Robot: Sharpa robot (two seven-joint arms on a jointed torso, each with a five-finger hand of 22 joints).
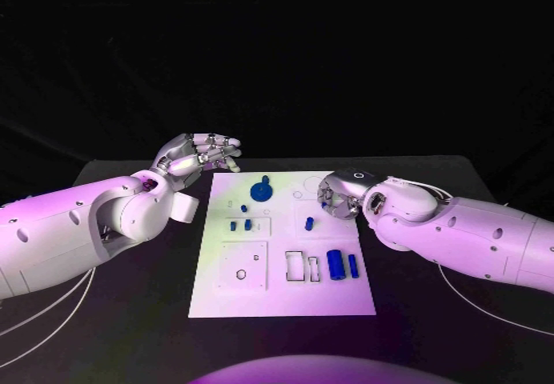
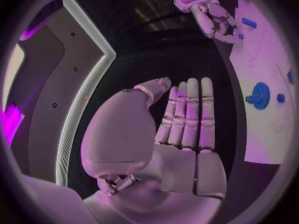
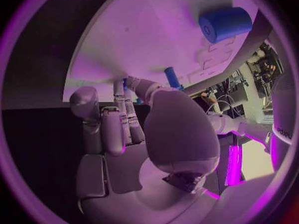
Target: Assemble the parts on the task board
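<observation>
The white task board lies mid-table. On it sit a blue gear-like disc, several small blue pegs, one upright peg and a thick blue cylinder beside a thinner bar. My right hand hangs over the board's far right edge, just beyond the upright peg. Its fingers curl toward the thumb above a small blue part, not yet holding it. My left hand hovers off the board's far left corner. In the left wrist view that hand is flat with straight fingers, holding nothing.
Near the cylinder are two empty rectangular slots. A square outline with a small ring marks the board's near left part. Black table surrounds the board on both sides and in front.
</observation>
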